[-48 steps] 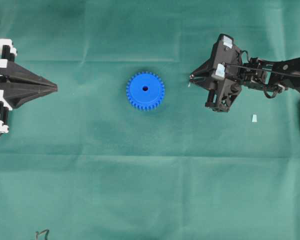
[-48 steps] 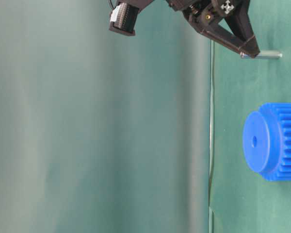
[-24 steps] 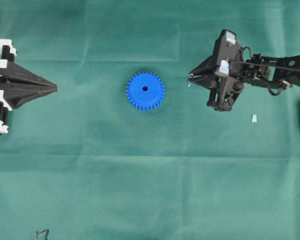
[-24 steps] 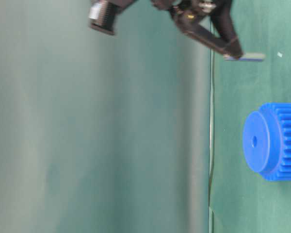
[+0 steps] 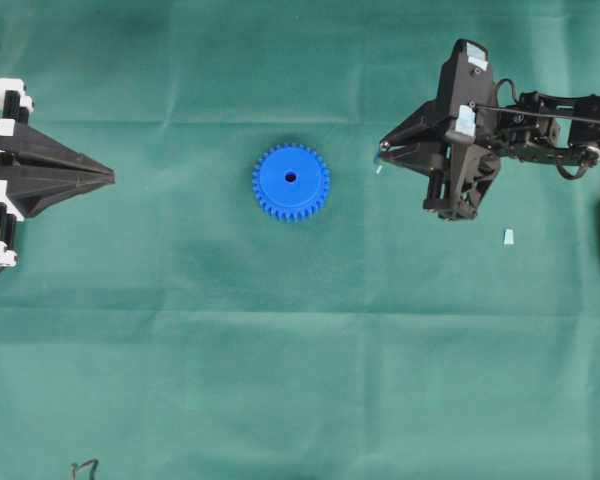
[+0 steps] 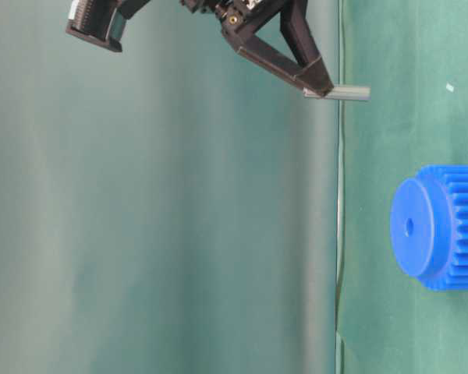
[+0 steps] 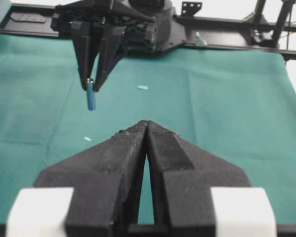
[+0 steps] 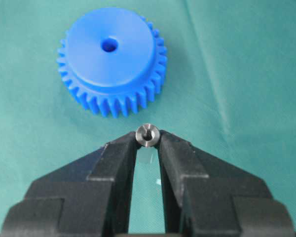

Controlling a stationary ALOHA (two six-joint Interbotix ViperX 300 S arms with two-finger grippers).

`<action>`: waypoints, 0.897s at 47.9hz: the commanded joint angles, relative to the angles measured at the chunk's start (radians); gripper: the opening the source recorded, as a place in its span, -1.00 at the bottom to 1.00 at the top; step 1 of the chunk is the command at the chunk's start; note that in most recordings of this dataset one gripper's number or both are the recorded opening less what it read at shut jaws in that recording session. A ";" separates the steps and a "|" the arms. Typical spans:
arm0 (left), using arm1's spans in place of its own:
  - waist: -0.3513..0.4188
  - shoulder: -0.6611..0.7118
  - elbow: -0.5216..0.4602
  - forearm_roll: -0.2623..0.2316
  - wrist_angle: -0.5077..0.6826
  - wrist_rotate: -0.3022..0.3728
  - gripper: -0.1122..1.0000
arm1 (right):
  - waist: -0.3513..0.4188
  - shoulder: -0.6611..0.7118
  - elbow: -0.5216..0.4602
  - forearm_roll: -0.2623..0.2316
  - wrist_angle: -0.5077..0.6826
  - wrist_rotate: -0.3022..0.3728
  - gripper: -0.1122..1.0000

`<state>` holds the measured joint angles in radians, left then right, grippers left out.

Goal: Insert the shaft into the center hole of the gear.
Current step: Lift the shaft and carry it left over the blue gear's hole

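Pinching the shaft (image 8: 148,135), the right gripper (image 8: 148,140) shows only its round end; left gripper (image 7: 146,129) is pressed together, gear (image 8: 111,59) uncovered.

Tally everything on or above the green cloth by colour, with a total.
Blue: 1, the gear
Silvery-grey: 1, the shaft, pinched in the right claw
Pale blue: 2, the small flat pieces
Black: 2, the right claw and the left claw
Total: 6
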<state>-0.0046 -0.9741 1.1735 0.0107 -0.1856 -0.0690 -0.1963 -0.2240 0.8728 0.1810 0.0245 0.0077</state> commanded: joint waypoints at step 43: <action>-0.002 0.002 -0.028 0.003 -0.003 0.000 -0.80 | 0.061 0.233 -0.351 -0.005 0.046 -0.002 -0.50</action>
<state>-0.0046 -0.9756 1.1735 0.0123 -0.1825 -0.0690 -0.1350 0.0215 0.5492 0.1764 0.0690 0.0031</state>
